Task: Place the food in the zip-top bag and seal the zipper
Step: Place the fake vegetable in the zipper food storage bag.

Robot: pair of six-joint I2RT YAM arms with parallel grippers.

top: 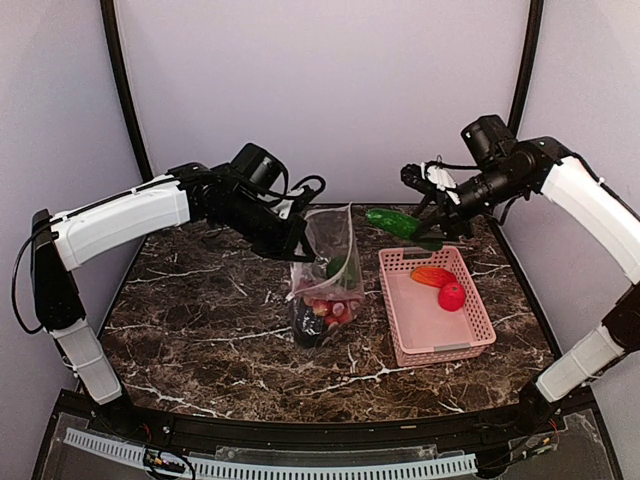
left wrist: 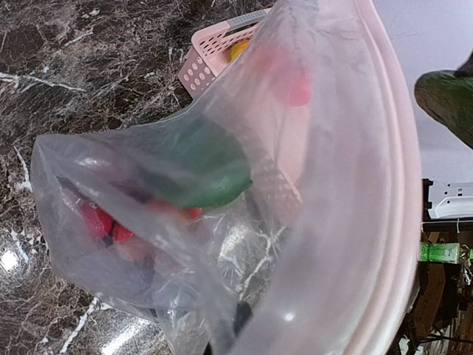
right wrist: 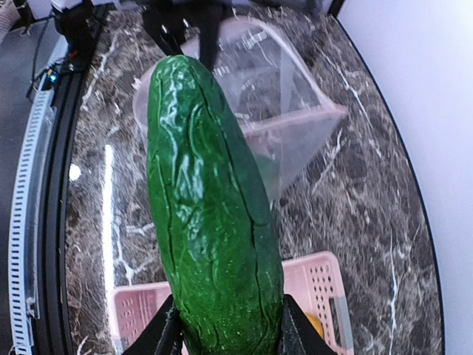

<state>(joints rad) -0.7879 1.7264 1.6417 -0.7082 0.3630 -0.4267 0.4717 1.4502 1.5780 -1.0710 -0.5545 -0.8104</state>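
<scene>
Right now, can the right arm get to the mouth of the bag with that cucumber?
Probably yes. The left gripper holds the bag up with its mouth open toward the cucumber in the right gripper, and nothing sits in the gap between them.

- Left arm (top: 120, 220): glossy white shells between black joints, with a thin black cable (top: 14, 295) looping out at nine o'clock.
- Right arm (top: 590, 205): white shells, black wrist, white cable wrap (top: 438, 180).
- Right gripper (top: 436, 225): matte black fingers (right wrist: 157, 336).
</scene>
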